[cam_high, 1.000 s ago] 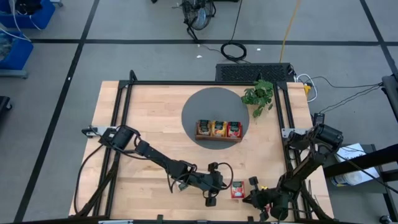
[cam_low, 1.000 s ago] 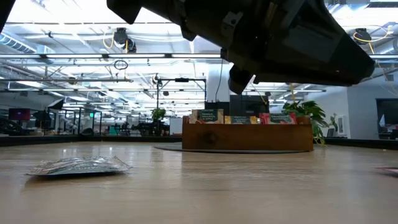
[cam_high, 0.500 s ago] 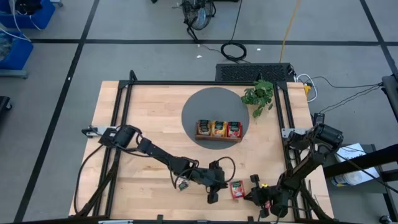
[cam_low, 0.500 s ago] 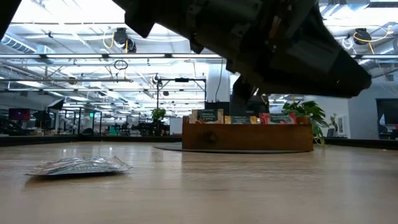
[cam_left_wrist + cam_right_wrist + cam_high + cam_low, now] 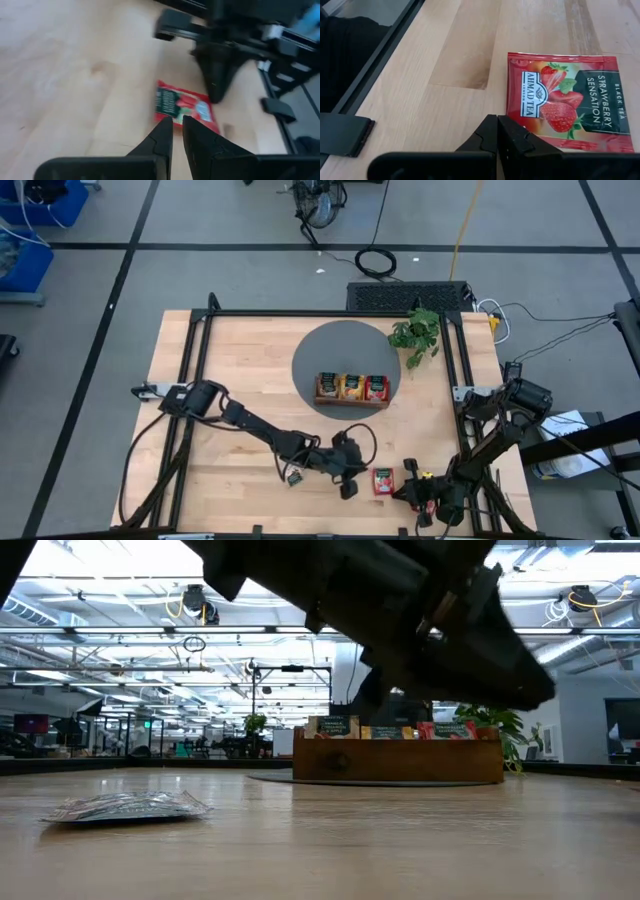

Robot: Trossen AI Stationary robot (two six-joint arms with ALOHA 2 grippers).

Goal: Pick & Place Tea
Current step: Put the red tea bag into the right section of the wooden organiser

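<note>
Right jaws stand pressed together, left slightly open, both empty. Left gripper point(image 5: 349, 489) is close to the flat red strawberry tea sachet point(image 5: 383, 481) lying near the table's front edge; pickup appears imminent. Right gripper point(image 5: 404, 499) waits just beside.

In the low view, a dark arm point(image 5: 400, 610) hangs above the tray.
</note>
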